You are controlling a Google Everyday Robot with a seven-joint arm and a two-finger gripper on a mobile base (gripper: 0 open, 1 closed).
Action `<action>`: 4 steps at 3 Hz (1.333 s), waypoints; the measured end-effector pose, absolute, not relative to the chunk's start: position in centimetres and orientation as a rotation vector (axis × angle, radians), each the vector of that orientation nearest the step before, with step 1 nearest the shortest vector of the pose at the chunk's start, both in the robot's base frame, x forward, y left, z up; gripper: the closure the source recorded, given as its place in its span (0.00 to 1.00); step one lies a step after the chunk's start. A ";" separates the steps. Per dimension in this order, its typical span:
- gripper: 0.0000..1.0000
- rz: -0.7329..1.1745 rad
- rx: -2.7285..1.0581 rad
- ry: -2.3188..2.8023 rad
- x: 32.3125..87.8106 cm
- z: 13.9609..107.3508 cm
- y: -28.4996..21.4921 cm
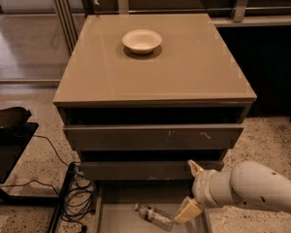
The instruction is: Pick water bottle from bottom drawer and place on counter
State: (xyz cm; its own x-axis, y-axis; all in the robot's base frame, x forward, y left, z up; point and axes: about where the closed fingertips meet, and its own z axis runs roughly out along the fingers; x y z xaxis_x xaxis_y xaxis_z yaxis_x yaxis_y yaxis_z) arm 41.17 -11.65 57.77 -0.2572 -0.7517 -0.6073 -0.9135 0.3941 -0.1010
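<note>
Fingers (188,210) of the gripper (192,189) stand wide apart at the lower centre-right of the frame. One pale pad sits low, just beside the right end of the water bottle (154,217), and the other points up in front of the middle drawer (150,170). Nothing lies between them. Behind them the white arm (262,191) runs off toward the lower right corner.

The water bottle lies on its side on the floor of the bottom drawer (117,218), which is pulled out at the bottom edge of the frame.

The step in hand looks like the reach for the grasp. To do it well, the pads should straddle the bottle across its width, near the middle, and come low without scraping the drawer floor. The plastic looks thin and would likely buckle or slip, so a gentle squeeze suits. The lift should clear the middle drawer before rising to the counter (155,76), and the bottle should be set down apart from the white bowl (142,40) at upper centre.
</note>
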 end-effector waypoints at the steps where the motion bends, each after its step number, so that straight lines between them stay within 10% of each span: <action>1: 0.00 0.344 -1.387 2.012 42.6 52.8 -12.6; 4: 0.00 0.577 -1.256 2.004 43.6 37.9 -12.7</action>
